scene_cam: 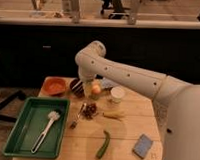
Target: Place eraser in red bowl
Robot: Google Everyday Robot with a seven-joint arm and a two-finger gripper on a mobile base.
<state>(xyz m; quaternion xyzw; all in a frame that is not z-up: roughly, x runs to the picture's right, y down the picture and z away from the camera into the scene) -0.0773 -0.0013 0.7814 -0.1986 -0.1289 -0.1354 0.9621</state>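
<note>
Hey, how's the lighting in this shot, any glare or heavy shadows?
Camera view: light from above leaves the wooden table evenly lit, the background dark. Camera view: the white arm is brightest; the hand, well above the table toward its far edge right of the red bowl, sits in the arm's shade. No strong glare on the table.
</note>
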